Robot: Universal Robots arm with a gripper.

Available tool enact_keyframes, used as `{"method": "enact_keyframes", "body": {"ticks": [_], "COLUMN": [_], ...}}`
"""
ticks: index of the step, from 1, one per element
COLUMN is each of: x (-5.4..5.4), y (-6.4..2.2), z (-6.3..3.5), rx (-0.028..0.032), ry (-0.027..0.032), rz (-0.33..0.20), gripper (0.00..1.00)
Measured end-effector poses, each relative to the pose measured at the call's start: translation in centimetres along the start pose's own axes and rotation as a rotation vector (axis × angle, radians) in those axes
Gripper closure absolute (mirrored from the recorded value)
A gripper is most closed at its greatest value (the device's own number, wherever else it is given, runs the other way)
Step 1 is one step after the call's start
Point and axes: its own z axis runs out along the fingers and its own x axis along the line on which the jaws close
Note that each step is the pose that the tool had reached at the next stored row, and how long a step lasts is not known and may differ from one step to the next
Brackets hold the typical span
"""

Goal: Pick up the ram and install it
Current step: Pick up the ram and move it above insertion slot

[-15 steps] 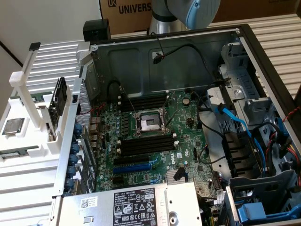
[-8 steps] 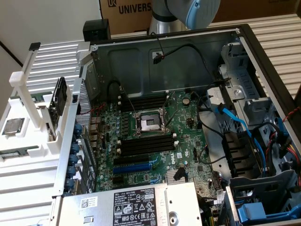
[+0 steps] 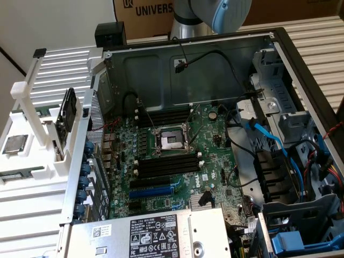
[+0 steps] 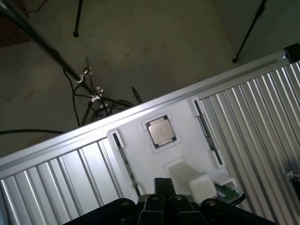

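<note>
The ram sticks show as long thin strips in the two side slots of the white holder (image 4: 183, 140). In the exterior view a green strip (image 3: 45, 112) lies in that same white holder (image 3: 32, 134), to the exterior view's left of the open computer case; it is one of the ram sticks. My gripper (image 4: 162, 188) hangs above the holder, shut, with nothing between its fingers. Black memory slots (image 3: 166, 164) with white end clips lie on the motherboard (image 3: 215, 145) beside the processor socket (image 3: 169, 141).
A loose processor chip (image 4: 161, 131) sits in a recess of the holder, on a ribbed aluminium table (image 4: 262, 122). A black part (image 3: 68, 110) stands upright at the case wall. Cables and blue drive bays (image 3: 301, 177) crowd the case on the exterior view's right. The arm's grey joint (image 3: 215, 11) is behind the case.
</note>
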Motion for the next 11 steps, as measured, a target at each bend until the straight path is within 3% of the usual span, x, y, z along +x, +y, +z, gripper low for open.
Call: {"method": "enact_keyframes", "body": {"ticks": [4,5,11], "x": [0.2,0.4,0.6], "y": [0.22,0.49,0.79], "z": [0.41,1.05,1.85], "rx": [0.0056,0.0025,-0.0053], "ry": [-0.0059,-0.0071,-0.0022], "rz": [-0.018,-0.039,-0.095], "gripper": [0.89,0.89,0.89]}}
